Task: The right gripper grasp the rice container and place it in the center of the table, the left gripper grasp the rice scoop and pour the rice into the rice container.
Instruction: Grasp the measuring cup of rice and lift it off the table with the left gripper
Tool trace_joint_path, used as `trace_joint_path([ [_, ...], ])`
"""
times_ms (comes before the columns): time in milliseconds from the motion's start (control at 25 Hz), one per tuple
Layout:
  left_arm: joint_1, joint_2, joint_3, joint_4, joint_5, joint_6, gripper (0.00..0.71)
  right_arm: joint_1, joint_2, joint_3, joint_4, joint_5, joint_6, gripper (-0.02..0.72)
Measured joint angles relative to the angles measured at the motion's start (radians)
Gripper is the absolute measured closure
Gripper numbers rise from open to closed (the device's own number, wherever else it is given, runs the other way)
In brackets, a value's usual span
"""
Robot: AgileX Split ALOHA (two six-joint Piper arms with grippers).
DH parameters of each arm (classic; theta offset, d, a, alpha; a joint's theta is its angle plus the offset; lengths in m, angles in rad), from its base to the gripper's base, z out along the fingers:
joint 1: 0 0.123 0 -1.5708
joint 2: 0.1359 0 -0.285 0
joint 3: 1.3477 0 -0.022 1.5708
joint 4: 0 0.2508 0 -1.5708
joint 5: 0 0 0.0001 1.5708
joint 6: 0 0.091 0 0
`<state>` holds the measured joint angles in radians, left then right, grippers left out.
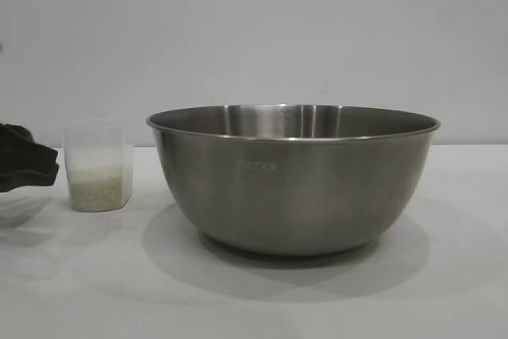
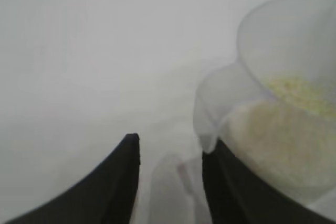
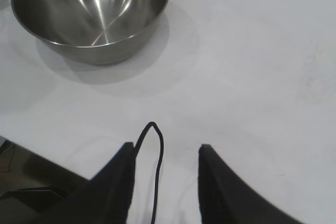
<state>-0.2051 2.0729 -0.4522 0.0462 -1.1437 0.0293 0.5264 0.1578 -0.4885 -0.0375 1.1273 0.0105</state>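
The rice container [image 1: 294, 188], a big steel bowl, stands empty mid-table [image 1: 79, 291]; it also shows in the right wrist view [image 3: 89, 14]. Left of it stands the rice scoop [image 1: 98, 148], a clear cup with rice [image 1: 99, 188] in its lower part. My left gripper [image 1: 48, 166] is at the scoop's left side. Up close, the left gripper [image 2: 170, 148] has only bare table between its fingers; the scoop [image 2: 283, 51] and rice [image 2: 294, 129] lie just beyond. My right gripper [image 3: 165, 148] hovers open over bare table, well away from the bowl.
A thin black cable [image 3: 157, 171] loops between the right gripper's fingers. A dark table edge [image 3: 31, 177] shows near that gripper. A plain pale wall [image 1: 254, 29] stands behind the table.
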Motion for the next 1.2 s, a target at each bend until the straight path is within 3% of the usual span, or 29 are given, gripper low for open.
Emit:
trace_joint_path([
  [80, 0.000, 0.000, -0.012, 0.000, 0.000, 0.000, 0.465, 0.000, 0.000, 0.000, 0.000, 0.000, 0.000, 0.476],
  [120, 0.000, 0.000, -0.019, 0.000, 0.000, 0.000, 0.424, 0.000, 0.000, 0.000, 0.000, 0.000, 0.000, 0.476],
  [480, 0.000, 0.001, -0.087, 0.019, 0.000, -0.002, 0.439, 0.000, 0.000, 0.000, 0.000, 0.000, 0.000, 0.476],
  [680, -0.002, 0.002, -0.117, 0.053, 0.000, -0.023, 0.710, 0.000, 0.000, 0.000, -0.002, 0.000, 0.000, 0.476],
  [1200, -0.001, 0.005, -0.147, 0.128, 0.009, -0.012, 0.710, 0.000, 0.000, 0.000, -0.002, 0.000, 0.001, 0.476],
])
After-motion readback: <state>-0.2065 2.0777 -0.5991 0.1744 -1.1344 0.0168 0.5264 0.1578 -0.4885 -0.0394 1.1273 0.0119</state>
